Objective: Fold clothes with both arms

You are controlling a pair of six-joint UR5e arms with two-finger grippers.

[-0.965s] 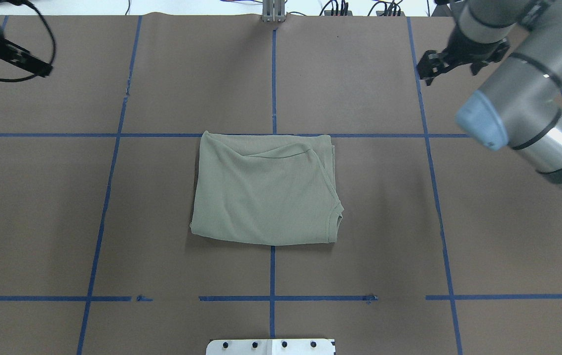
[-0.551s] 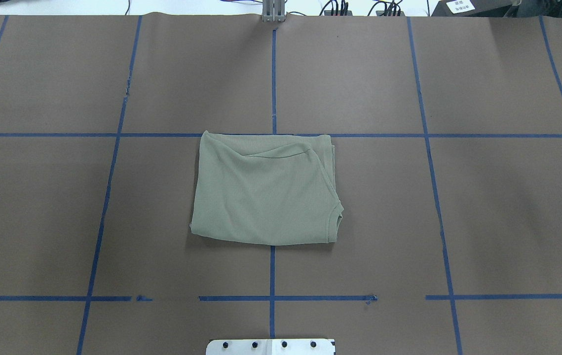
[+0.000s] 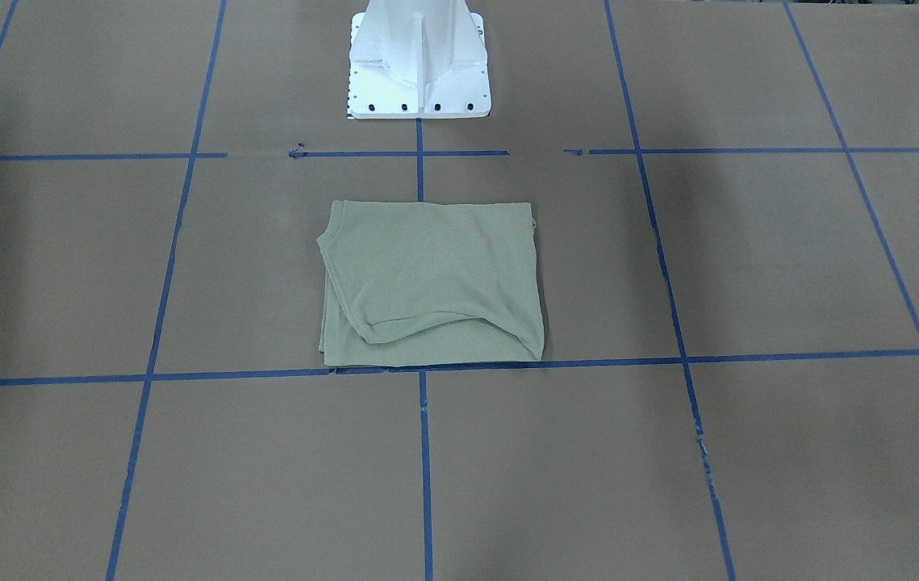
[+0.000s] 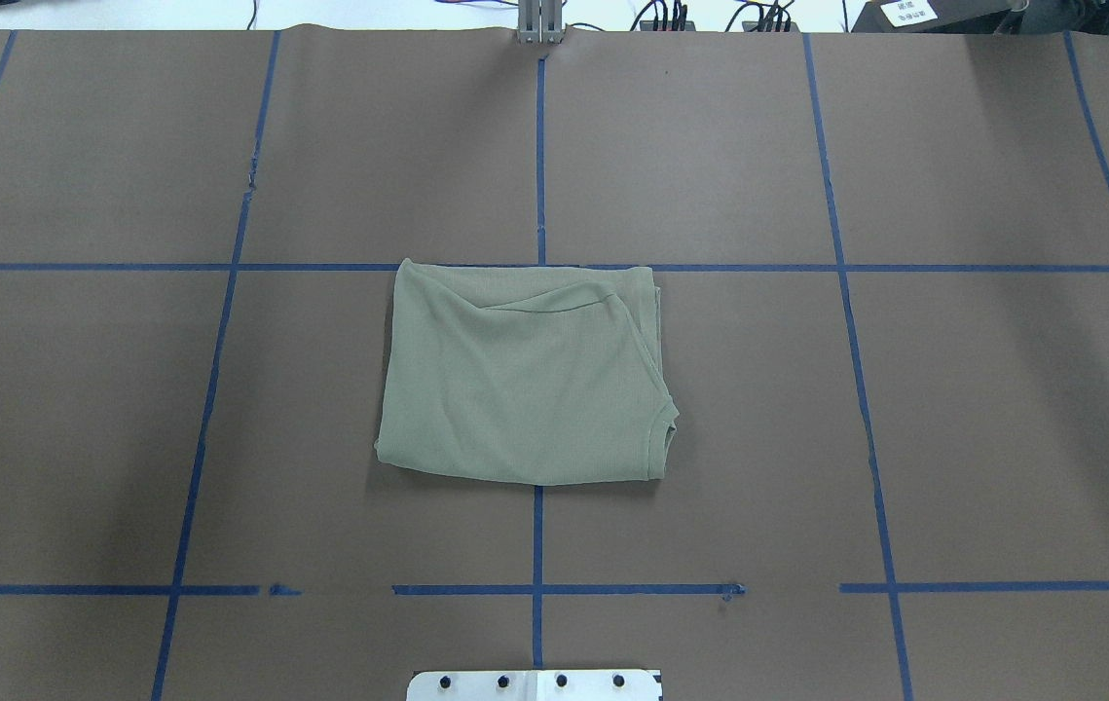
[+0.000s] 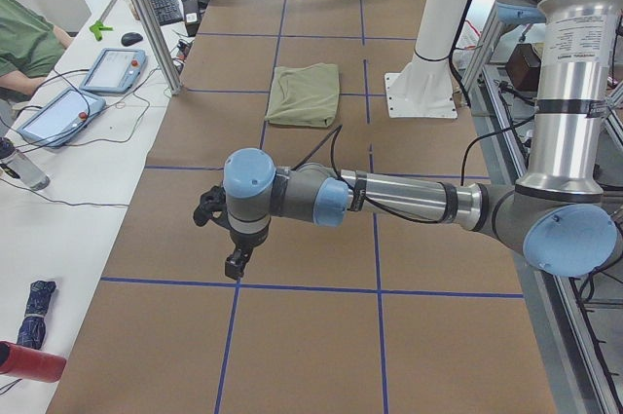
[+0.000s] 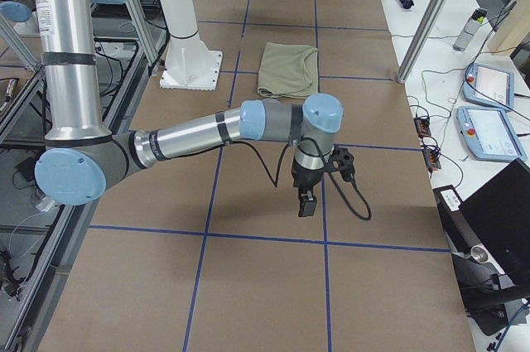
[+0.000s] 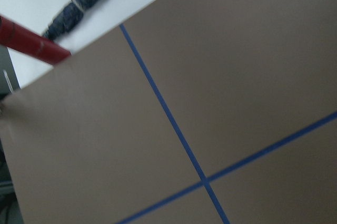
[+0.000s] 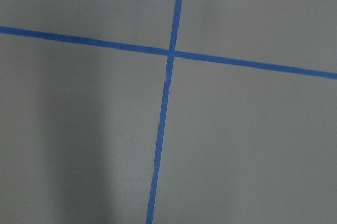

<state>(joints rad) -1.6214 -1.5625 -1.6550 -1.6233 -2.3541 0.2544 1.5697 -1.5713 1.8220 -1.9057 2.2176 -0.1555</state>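
The sage-green shirt (image 4: 520,380) lies folded into a flat rectangle at the middle of the brown table, collar corner at its near right; it also shows in the front view (image 3: 431,282) and both side views (image 5: 305,94) (image 6: 288,70). Both arms are stretched far out to the table's ends, well away from the shirt. My left gripper (image 5: 236,260) hangs over the table in the left side view only. My right gripper (image 6: 306,201) shows in the right side view only. I cannot tell whether either is open or shut. Neither holds cloth.
The white pedestal base (image 3: 419,64) stands on the near side of the shirt. Blue tape lines (image 4: 539,146) grid the table. Teach pendants (image 5: 112,68) (image 6: 493,87) lie on side benches. A red roll (image 7: 31,42) and a dark bundle (image 7: 76,8) lie off the left end.
Both arms swung outward and left the overhead view; a second ago both grippers hung at the far corners. The shirt has not moved.
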